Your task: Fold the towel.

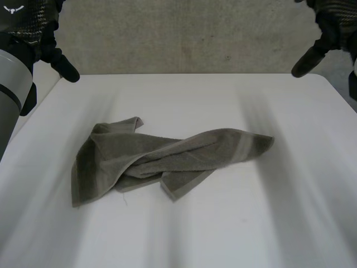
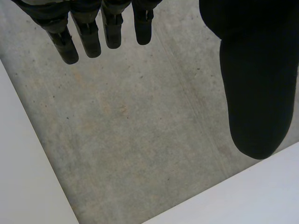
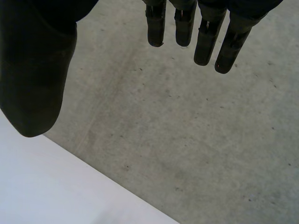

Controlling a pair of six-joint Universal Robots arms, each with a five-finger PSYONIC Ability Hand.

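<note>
A grey-green towel [image 1: 162, 159] lies crumpled and twisted in the middle of the white table [image 1: 279, 212], one striped end toward the left front and another toward the right. My left hand [image 1: 42, 42] hangs raised beyond the table's far left corner, well away from the towel. In the left wrist view its fingers [image 2: 88, 32] are straight and its thumb [image 2: 254, 88] stands apart, with nothing between them. My right hand [image 1: 329, 33] hovers beyond the far right corner. The right wrist view shows its fingers [image 3: 205, 37] straight and its thumb [image 3: 35, 79] spread, holding nothing.
Grey concrete floor [image 1: 184, 39] lies beyond the table's far edge. Both wrist views look down at that floor [image 2: 140, 130], with the table's white edge [image 3: 56, 186] below the right hand.
</note>
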